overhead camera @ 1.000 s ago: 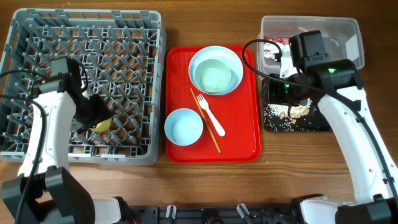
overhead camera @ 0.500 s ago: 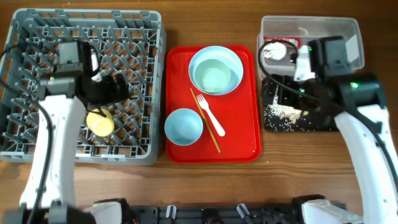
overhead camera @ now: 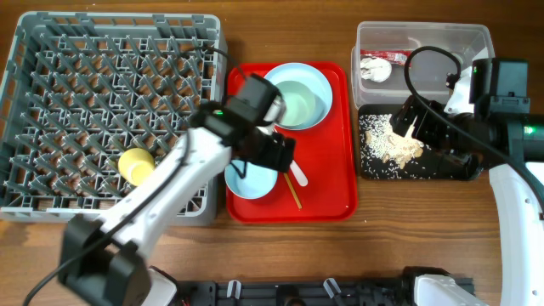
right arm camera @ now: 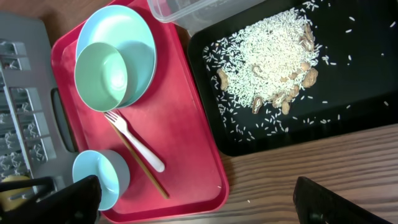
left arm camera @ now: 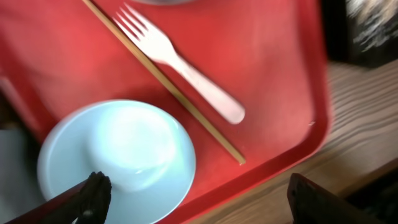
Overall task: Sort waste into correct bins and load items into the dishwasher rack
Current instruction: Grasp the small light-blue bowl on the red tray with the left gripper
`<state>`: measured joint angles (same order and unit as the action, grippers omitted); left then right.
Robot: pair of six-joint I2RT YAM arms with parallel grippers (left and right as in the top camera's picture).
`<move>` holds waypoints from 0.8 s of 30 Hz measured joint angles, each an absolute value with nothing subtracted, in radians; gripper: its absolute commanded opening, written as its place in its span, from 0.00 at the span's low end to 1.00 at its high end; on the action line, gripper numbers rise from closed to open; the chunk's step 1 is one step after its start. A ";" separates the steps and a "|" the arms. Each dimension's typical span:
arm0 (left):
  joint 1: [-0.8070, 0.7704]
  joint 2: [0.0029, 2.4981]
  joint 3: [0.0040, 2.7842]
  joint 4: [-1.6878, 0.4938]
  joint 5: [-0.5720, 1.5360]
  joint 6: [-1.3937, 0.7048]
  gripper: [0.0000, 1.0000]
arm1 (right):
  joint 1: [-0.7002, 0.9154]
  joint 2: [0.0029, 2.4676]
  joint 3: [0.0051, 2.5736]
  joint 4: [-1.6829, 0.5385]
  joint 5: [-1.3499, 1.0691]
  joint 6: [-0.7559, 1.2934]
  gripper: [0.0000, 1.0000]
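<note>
Pale blue small round bowl (left arm camera: 118, 155) lies just below the left gripper (left arm camera: 199, 196), off-centre between its wide-open, empty jaws

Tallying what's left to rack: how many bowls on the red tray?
2. One mint bowl sits inside the plate at the red tray's far end; the other bowl is alone at its near-left corner. None seem hidden.

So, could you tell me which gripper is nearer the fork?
Left. The left gripper hangs right over the fork on the red tray; the right gripper is off to the side, above the black tray.
</note>
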<state>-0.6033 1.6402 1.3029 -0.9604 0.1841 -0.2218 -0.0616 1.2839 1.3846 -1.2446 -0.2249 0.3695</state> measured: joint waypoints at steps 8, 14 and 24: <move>-0.685 1.888 1.303 -0.957 0.156 -0.222 0.41 | -0.062 1.284 1.385 -1.250 -0.225 0.369 1.00; -0.690 1.913 1.303 -0.957 0.150 -0.219 0.16 | -0.062 1.284 1.385 -1.255 -0.225 0.369 1.00; -0.690 1.908 1.335 -1.019 0.124 -0.222 0.04 | -0.062 1.284 1.385 -1.258 -0.225 0.369 1.00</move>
